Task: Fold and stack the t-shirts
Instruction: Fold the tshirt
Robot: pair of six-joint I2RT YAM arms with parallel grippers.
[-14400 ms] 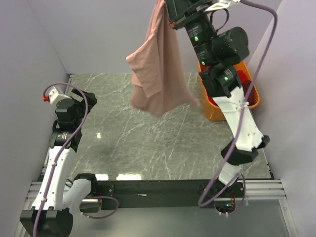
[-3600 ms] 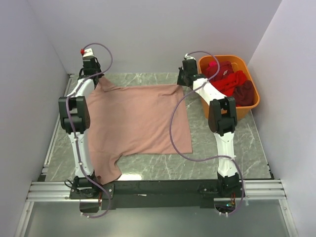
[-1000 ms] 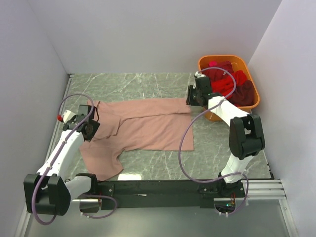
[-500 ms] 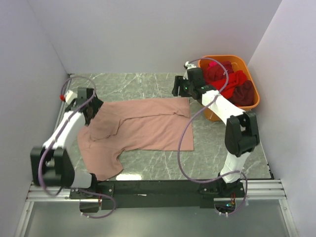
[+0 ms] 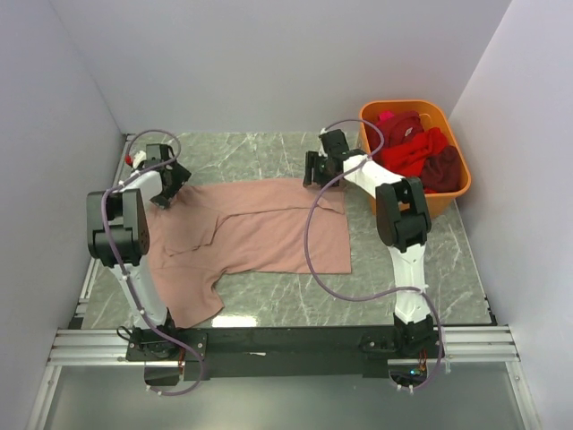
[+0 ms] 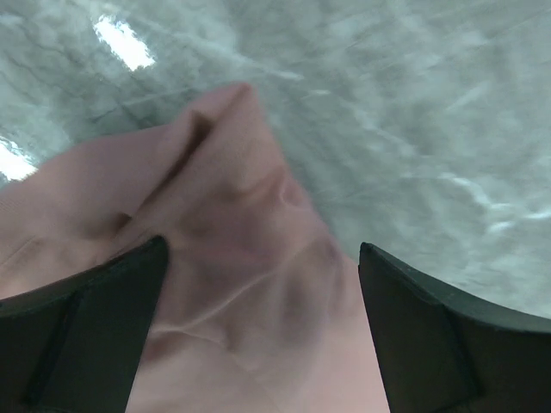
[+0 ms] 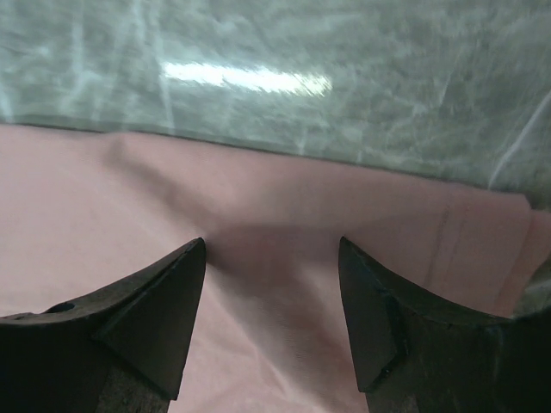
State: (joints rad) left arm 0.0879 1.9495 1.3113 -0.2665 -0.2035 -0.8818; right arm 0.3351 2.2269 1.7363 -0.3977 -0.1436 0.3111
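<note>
Dusty salmon-pink cotton t-shirt (image 5: 260, 228) lies partly folded on grey marble table (image 5: 269, 305); left gripper (image 6: 263, 258) and right gripper (image 7: 271, 249) hang over its far corners, jaws spread wide, gripping nothing.

Grey marble tabletop (image 5: 269, 157) w/ pale lilac walls (image 5: 251, 63)

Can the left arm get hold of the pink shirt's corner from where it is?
Probably yes. The left gripper hangs open right over the salmon-pink t-shirt at its far corner, with nothing between them.
</note>
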